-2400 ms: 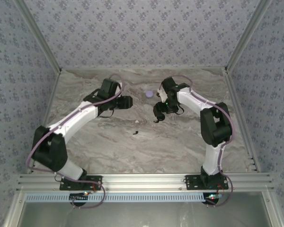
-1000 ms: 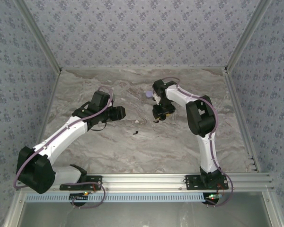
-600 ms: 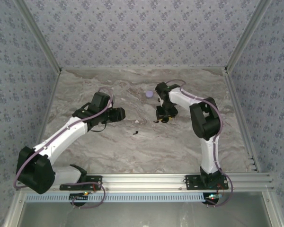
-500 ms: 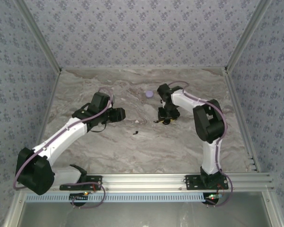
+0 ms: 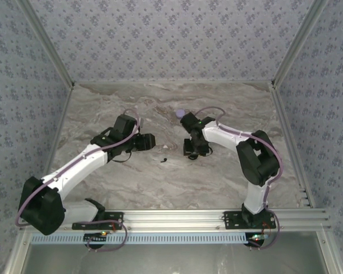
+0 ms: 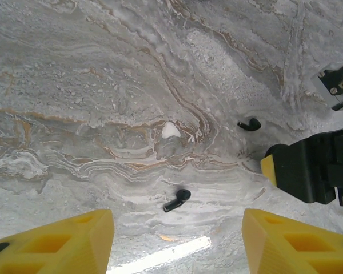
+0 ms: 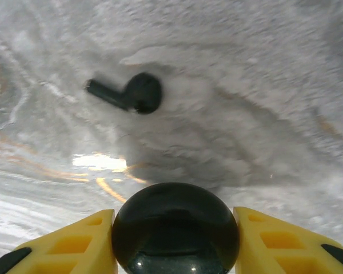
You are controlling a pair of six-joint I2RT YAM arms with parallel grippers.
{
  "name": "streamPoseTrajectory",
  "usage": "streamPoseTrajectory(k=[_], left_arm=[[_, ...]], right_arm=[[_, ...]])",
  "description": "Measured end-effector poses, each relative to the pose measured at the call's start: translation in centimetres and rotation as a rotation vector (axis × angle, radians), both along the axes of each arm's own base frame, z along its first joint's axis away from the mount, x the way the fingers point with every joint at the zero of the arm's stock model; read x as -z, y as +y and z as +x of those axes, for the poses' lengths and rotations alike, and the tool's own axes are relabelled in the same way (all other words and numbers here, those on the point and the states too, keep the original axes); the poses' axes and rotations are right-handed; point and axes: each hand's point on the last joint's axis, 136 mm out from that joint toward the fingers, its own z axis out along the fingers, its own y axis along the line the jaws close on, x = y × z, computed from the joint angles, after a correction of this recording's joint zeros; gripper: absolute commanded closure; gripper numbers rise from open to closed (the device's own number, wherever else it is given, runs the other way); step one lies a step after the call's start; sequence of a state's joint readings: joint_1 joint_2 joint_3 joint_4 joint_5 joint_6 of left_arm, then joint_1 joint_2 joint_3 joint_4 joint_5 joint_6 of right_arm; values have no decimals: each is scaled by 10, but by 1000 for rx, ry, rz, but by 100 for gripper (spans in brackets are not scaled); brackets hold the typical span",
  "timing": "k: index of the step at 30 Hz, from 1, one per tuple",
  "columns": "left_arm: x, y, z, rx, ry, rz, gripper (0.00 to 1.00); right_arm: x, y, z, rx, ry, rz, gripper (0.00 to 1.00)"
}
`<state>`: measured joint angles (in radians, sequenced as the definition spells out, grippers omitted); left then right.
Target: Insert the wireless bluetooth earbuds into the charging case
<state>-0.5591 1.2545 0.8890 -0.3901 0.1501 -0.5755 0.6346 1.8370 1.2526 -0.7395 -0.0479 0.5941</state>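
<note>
Earbuds (image 6: 249,124) lie loose on the surface (image 6: 74,85), none seated yet: one black earbud (image 7: 128,93) sits just ahead of my right tool (image 7: 172,214), which pinches the black charging case (image 7: 175,240). My left tool (image 6: 174,216) hangs well above the surface, fingers (image 6: 57,240) spread, near a second black earbud (image 6: 177,200); both arms reach inward toward mid-surface.

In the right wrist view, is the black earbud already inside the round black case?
No, the black earbud lies on the table, apart from the round black case.

One camera overlooks the whole table (image 5: 160,182) from behind; both wrist cameras look down closely, perhaps sharing one black earbud (image 6: 248,124).
</note>
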Motion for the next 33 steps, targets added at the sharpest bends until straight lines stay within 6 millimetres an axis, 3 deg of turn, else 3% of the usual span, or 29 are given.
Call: streamPoseTrajectory(k=[12,17,22,28,33], left_arm=[[23,-16,-5,26,40,2,40],[29,-25,-7,44,53,-2,40],[31,-32,-9,46,59,-15,40],[49,-38,-8,19,125,-10,40],[54,-56,0,25,141,-63,40]], right_arm=[[17,19,3,43,2,15,52],[18,20,4,53,5,16,37],[15,23,5,49,-10,38,32],[-17,14,1,36,-84,123,30],[-42,-5,5,27,-151,238,31]])
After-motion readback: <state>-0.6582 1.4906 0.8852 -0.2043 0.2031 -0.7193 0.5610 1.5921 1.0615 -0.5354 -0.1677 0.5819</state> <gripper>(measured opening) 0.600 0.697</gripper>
